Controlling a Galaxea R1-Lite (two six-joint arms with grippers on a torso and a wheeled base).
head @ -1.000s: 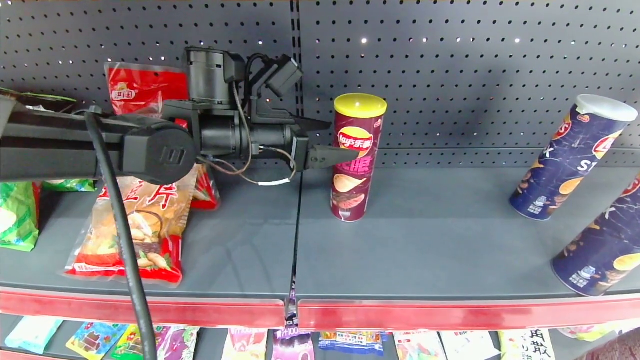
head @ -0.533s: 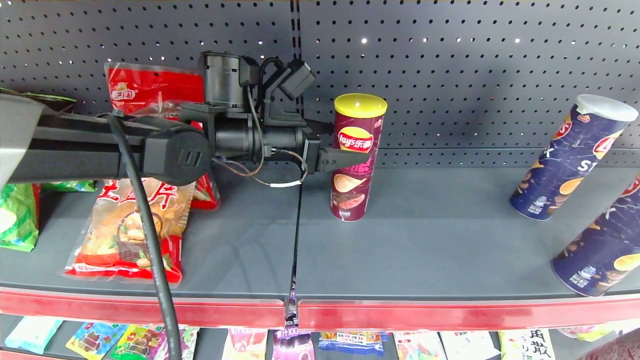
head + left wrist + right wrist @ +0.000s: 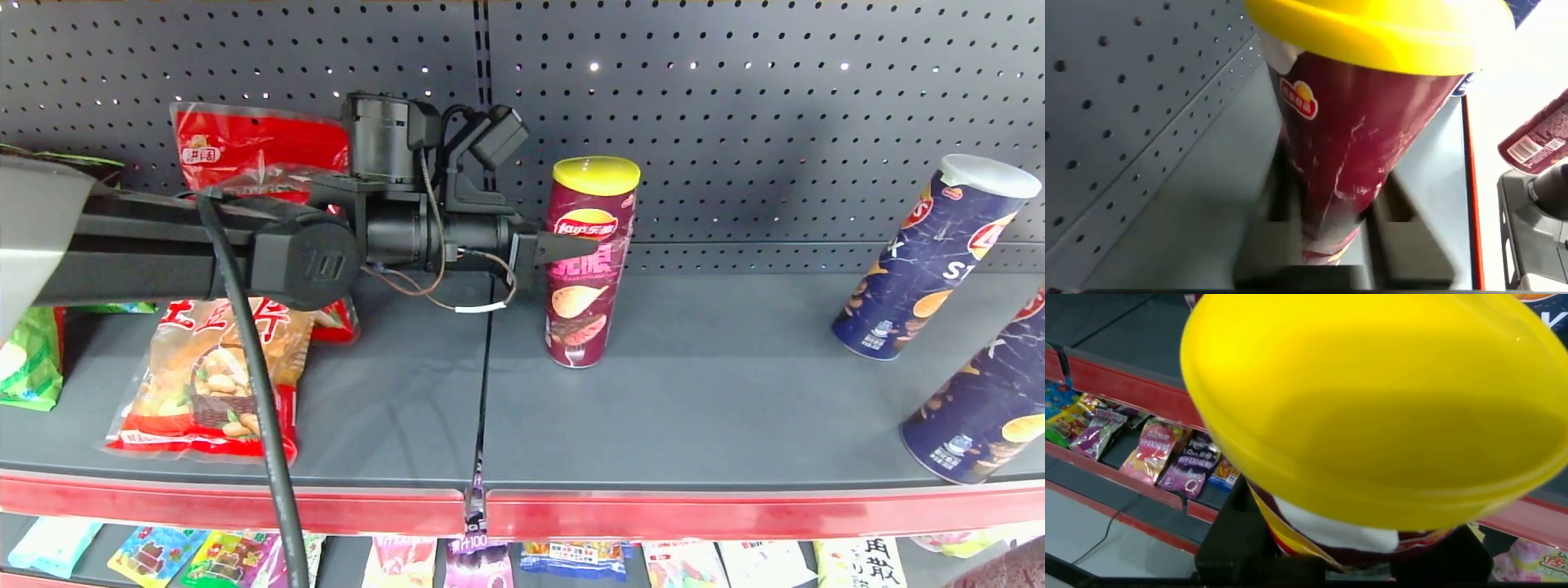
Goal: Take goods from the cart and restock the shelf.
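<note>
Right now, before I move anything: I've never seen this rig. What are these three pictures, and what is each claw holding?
This is a two-armed robot at a store shelf. The wide picture is from its head camera: the left gripper is closing on a maroon chip can with a yellow lid, standing on the grey metal shelf between a red peanut bag and two dark blue chip cans. The other pictures are from wrist cameras looking along the fingers. The left one shows that same can; the right one shows the right gripper holding a second yellow-lidded can.

Open shelf between maroon can and blue cans; peanut bag crowds left.
</note>
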